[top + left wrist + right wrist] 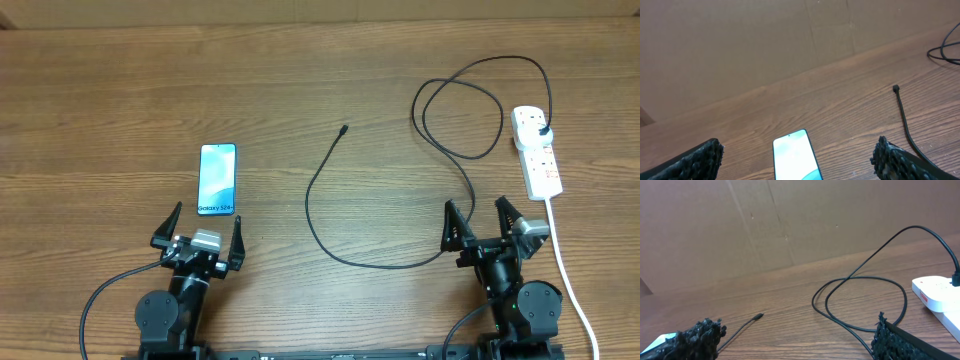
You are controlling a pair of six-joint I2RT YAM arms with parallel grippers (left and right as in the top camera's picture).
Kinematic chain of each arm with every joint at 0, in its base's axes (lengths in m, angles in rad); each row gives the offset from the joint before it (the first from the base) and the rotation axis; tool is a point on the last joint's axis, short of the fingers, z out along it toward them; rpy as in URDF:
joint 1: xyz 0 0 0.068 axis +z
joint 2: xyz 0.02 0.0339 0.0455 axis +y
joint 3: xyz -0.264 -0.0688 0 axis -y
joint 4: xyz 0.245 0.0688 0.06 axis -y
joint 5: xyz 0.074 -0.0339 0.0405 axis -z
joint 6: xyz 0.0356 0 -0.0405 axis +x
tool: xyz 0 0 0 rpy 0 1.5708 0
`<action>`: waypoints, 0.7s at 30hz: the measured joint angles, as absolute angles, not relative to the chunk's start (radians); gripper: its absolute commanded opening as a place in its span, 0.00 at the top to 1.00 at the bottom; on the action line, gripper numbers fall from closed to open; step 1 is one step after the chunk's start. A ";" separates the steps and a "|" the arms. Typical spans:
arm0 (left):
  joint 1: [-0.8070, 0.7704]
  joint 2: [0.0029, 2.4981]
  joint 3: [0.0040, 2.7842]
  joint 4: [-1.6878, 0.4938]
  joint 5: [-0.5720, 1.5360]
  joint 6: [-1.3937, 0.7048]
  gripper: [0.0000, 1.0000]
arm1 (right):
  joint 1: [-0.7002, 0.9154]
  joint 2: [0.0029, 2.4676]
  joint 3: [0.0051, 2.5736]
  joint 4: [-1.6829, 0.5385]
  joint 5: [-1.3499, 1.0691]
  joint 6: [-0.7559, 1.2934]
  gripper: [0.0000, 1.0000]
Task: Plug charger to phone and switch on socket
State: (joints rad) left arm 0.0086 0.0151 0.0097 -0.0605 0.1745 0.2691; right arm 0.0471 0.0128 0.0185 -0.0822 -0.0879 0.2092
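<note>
1. Near edge of the counter (120, 90): the left tool (205, 225) and the right tool (477, 213) both stand with jaws wide apart, holding nothing.
2. Just beyond the left tool, the Galaxy S24 phone (217, 179) lies flat, screen up.
3. Between the tools, the charger cable (308, 200) curves away from me. Its connector tip (344, 129) lies free, well apart from the phone.
4. Far right: the cable loops to a black plug (541, 131) seated in the white power strip (540, 165). I cannot tell the switch positions.

I judge that no step has begun. Next, I must clamp one tool on the cable just behind the tip, then carry it to the phone's port.
</note>
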 measured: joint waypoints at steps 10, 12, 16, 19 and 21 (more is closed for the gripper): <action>0.009 0.015 0.010 -0.060 0.174 0.269 0.00 | 0.047 0.013 0.019 -0.084 -0.006 0.208 0.00; 0.009 0.015 0.010 -0.060 0.174 0.270 0.00 | 0.047 0.013 0.019 -0.084 0.000 0.209 0.00; 0.009 0.015 0.010 -0.060 0.175 0.269 0.00 | 0.047 0.013 0.019 -0.084 0.005 0.208 0.00; 0.009 0.015 0.010 -0.060 0.175 0.269 0.00 | 0.047 0.013 0.019 -0.084 0.006 0.209 0.00; 0.009 0.015 0.010 -0.060 0.174 0.270 0.00 | 0.047 0.013 0.019 -0.084 0.007 0.209 0.00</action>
